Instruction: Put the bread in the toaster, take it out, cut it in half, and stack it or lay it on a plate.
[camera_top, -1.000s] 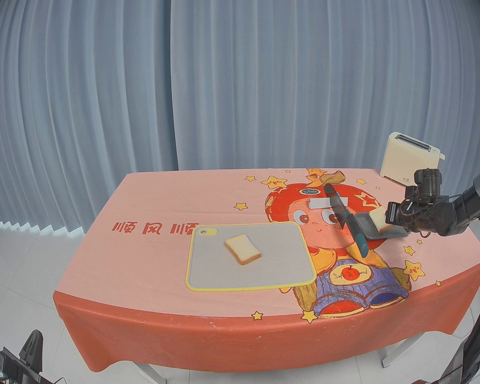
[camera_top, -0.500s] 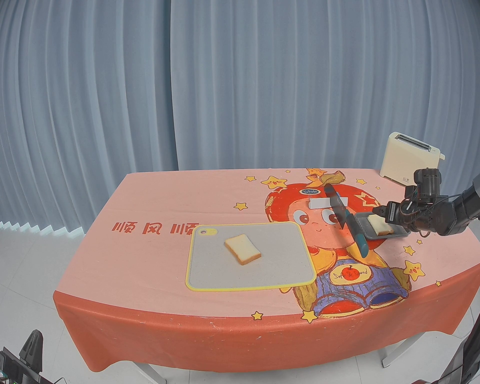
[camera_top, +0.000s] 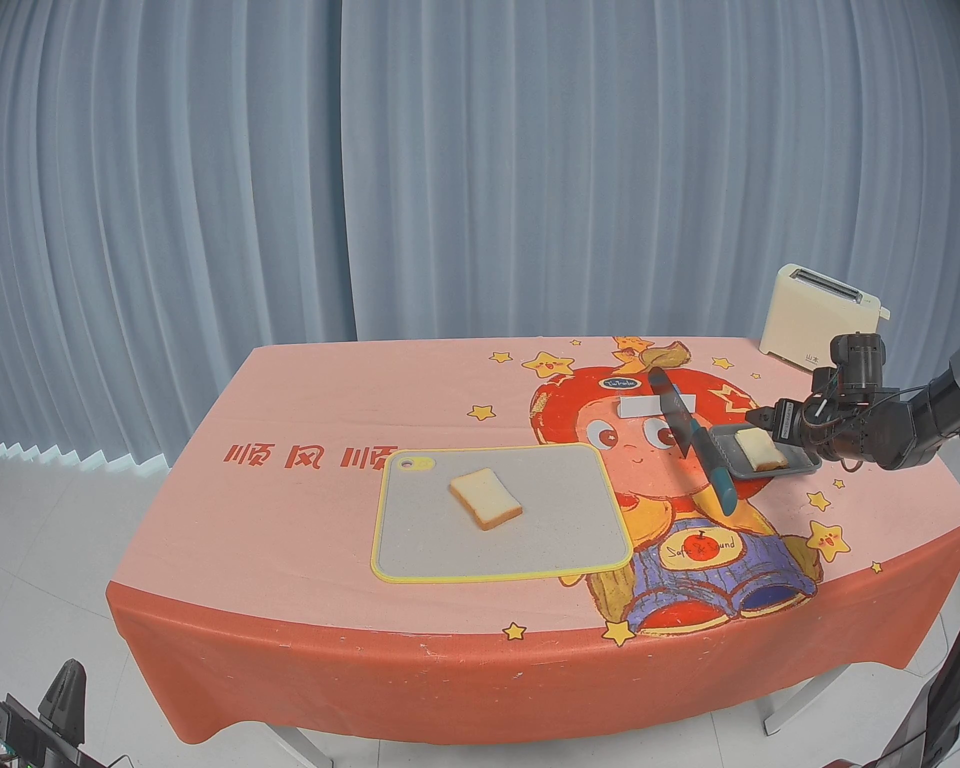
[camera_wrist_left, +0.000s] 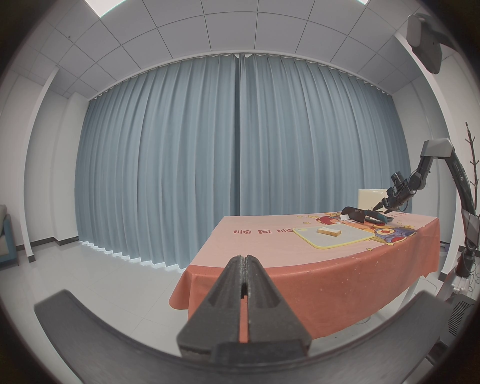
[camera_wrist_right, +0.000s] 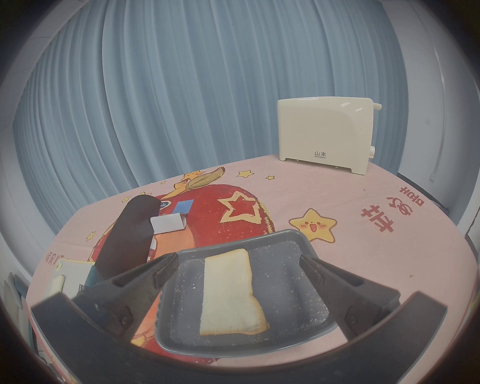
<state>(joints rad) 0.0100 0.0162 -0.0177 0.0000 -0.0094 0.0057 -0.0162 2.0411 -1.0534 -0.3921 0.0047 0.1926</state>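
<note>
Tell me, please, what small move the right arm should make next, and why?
Probably lift the right gripper clear of the plate and head towards the cutting board. It is open, one bread half lies flat on the plate, and the other half lies on the board, not yet plated.

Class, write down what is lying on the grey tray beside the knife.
One piece of bread lies flat on the tray, with crumbs scattered around it. The tray floor beneath the bread is covered.
</note>
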